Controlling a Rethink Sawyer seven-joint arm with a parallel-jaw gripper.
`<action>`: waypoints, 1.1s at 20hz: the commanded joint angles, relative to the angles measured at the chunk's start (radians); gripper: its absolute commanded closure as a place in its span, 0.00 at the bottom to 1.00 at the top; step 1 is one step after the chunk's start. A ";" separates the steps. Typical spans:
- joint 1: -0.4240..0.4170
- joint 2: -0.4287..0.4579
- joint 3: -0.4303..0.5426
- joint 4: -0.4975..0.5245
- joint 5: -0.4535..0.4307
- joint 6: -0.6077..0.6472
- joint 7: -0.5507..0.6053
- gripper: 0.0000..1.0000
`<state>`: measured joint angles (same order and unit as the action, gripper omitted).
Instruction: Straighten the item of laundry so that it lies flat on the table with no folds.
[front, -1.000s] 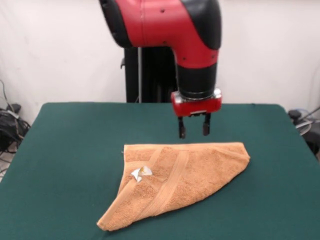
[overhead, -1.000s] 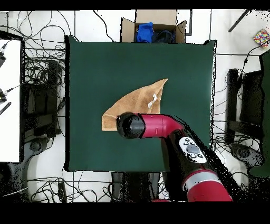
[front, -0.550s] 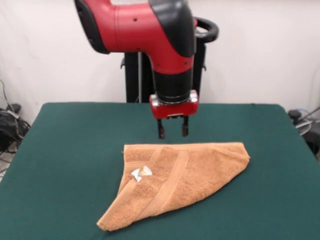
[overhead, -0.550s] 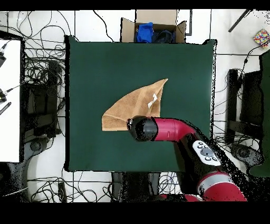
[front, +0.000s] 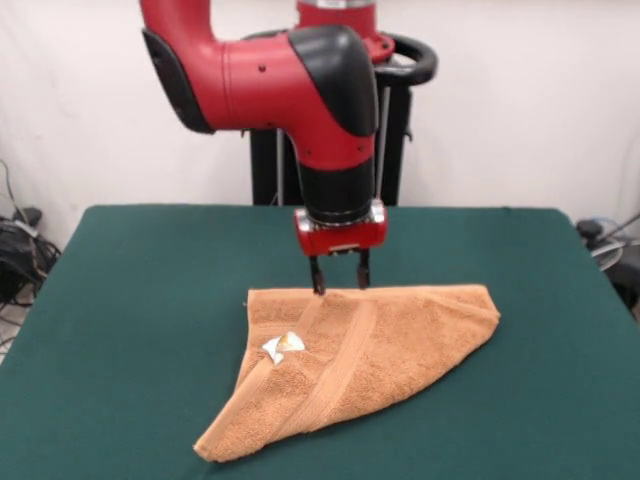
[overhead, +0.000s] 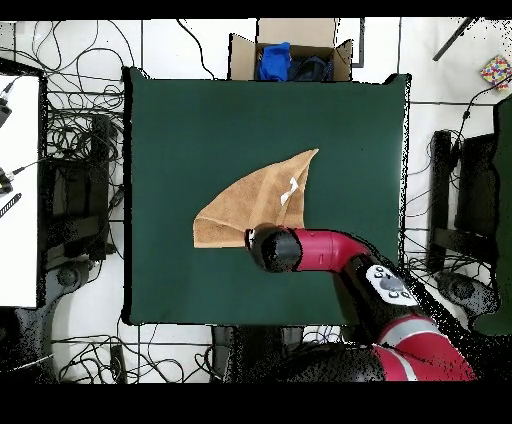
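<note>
Orange-tan terry fills the middle of the front view: the towel (front: 352, 352) lies on the green table (front: 130, 300), folded over itself into a rough triangle. Its long straight edge runs along the far side, and one corner tapers down to a point near the front edge of the table. A woven band crosses the cloth on a slant, and a small white tag (front: 282, 346) sits on top near the left side. Now the arm (front: 290, 90), red and black, comes down from above, and the gripper (front: 339, 279) hangs right at that far edge of the towel. Its two dark fingers (front: 317, 276) point straight down with a wide gap between them and nothing in the gap, so it is open, tips at or just above the cloth; contact is too close to call.

From overhead, the towel (overhead: 256, 205) sits near the middle of the table (overhead: 180, 120), one pointed corner reaching up and to the right with the tag (overhead: 291, 189) beside it. The arm (overhead: 330, 255) covers the towel's lower right edge and hides the gripper entirely. A cardboard box (overhead: 290, 48) stands beyond the table's top edge, and cables (overhead: 80, 130) sprawl across the floor all around.
</note>
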<state>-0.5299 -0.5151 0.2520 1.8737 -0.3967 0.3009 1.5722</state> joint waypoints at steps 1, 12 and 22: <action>0.058 0.063 0.018 -0.102 -0.044 -0.110 0.096 0.00; 0.094 0.034 0.027 -0.100 0.030 -0.116 0.136 0.00; 0.074 0.034 0.048 -0.149 0.049 -0.041 0.098 0.00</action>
<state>-0.4526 -0.4819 0.2520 1.8461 -0.3979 0.2007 1.5722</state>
